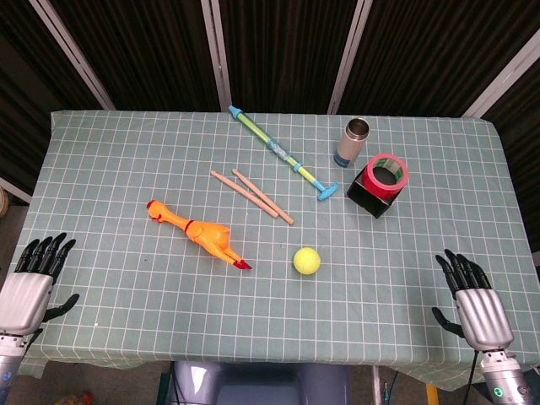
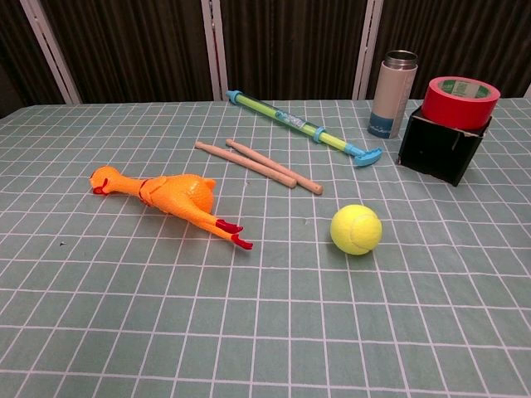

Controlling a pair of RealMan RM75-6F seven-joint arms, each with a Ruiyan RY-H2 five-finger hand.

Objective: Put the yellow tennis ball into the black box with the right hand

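The yellow tennis ball (image 1: pixel 307 261) (image 2: pixel 356 230) lies on the checked tablecloth, right of centre. The black box (image 1: pixel 371 196) (image 2: pixel 441 145) stands behind it to the right, with a red tape roll (image 1: pixel 388 175) (image 2: pixel 460 99) resting on its top. My right hand (image 1: pixel 474 299) hovers at the table's near right corner, fingers spread and holding nothing, well to the right of the ball. My left hand (image 1: pixel 29 284) is at the near left corner, also spread and holding nothing. Neither hand shows in the chest view.
An orange rubber chicken (image 1: pixel 201 232) (image 2: pixel 170 199) lies left of the ball. Two wooden sticks (image 1: pixel 253 195) (image 2: pixel 261 167), a green and blue toy pump (image 1: pixel 283 153) (image 2: pixel 305 128) and a metal flask (image 1: pixel 351 142) (image 2: pixel 392 94) lie further back.
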